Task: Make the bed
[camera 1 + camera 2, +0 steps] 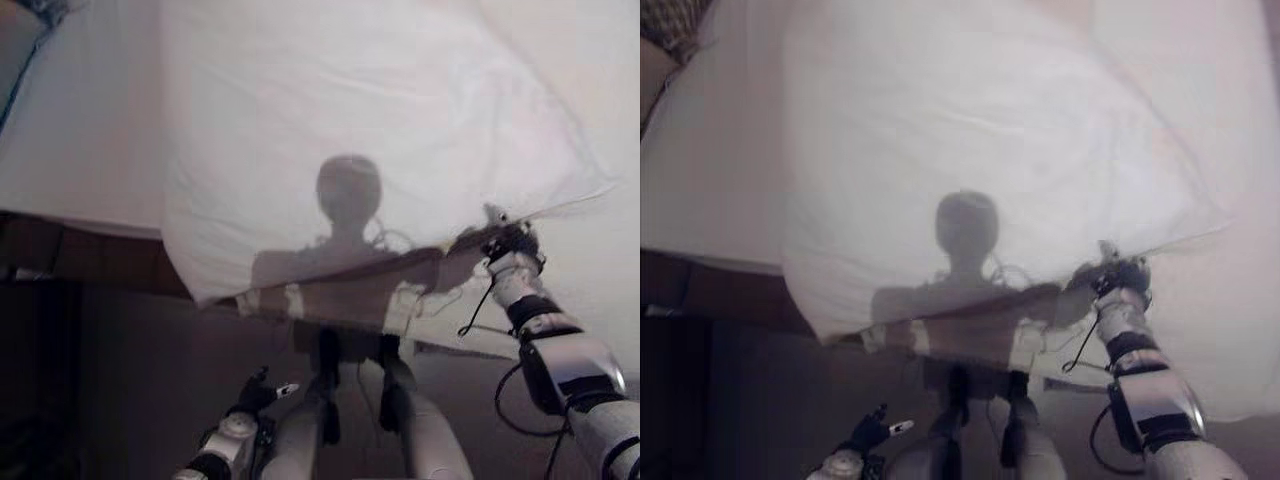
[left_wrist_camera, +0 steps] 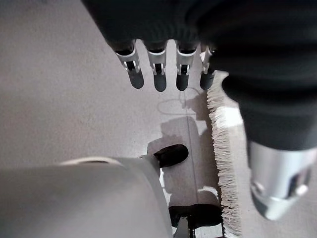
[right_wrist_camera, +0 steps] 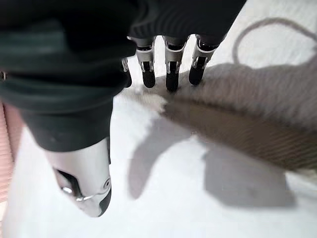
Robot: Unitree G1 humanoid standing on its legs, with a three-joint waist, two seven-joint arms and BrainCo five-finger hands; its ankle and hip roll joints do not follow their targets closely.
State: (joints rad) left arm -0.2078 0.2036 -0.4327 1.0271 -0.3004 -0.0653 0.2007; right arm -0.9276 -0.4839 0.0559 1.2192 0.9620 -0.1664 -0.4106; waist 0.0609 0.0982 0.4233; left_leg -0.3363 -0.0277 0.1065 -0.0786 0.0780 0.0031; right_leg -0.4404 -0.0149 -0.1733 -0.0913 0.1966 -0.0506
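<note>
A white duvet (image 1: 350, 130) lies spread over the bed, and its near edge hangs off the bed's side toward me. My right hand (image 1: 510, 242) is at that edge on the right, where my thumb sticks up over the cloth. In the right wrist view its fingers (image 3: 171, 74) are straight with the tips on the white cloth (image 3: 198, 198), the thumb (image 3: 84, 183) held apart and nothing pinched. My left hand (image 1: 258, 392) hangs low over the floor, away from the bed. Its fingers (image 2: 159, 74) are straight and hold nothing.
The bed's white sheet (image 1: 600, 90) runs on to the right of the duvet. The bed's dark side (image 1: 90, 258) shows at the left under the overhang. A patterned pillow (image 1: 670, 20) sits at the far left corner. A fringed cloth edge (image 2: 220, 148) hangs from the bed over the grey floor (image 2: 64, 99).
</note>
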